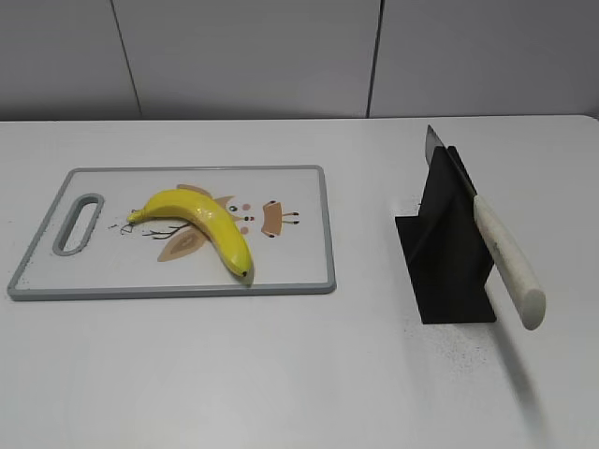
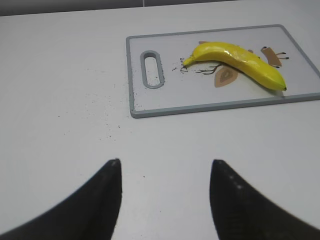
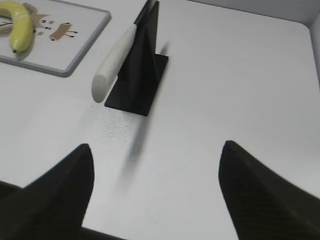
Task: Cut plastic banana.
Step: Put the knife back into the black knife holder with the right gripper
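Table [image 1: 281, 374]: white, fills the exterior view; fine dark specks lie around the foot of the stand and, in the left wrist view, at 9 o'clock of the board
Cutting board [image 1: 309, 178]: white with a grey rim, flat on the table at 9 o'clock in the exterior view; its slot handle sits at the 9 o'clock end; small printed drawings mark its middle
Knife stand [image 1: 449, 271]: black, upright on its flat base at 3 o'clock in the exterior view, well apart from the board
Knife [image 1: 505, 257]: rests slanted in the stand; the blade tip points toward 11 o'clock above the stand, the cream handle juts past it toward 5 o'clock, off the table
Banana [image 1: 201, 220]: yellow, lying on the board's middle; stem end toward 9 o'clock, dark tip toward 5 o'clock, close to the board's near rim
Left gripper [image 2: 165, 162]: fingers spread wide over bare table, nothing between them; the board lies at 1 o'clock
Right gripper [image 3: 155, 147]: fingers spread wide over bare table, holding nothing; the stand and knife lie at 11 o'clock
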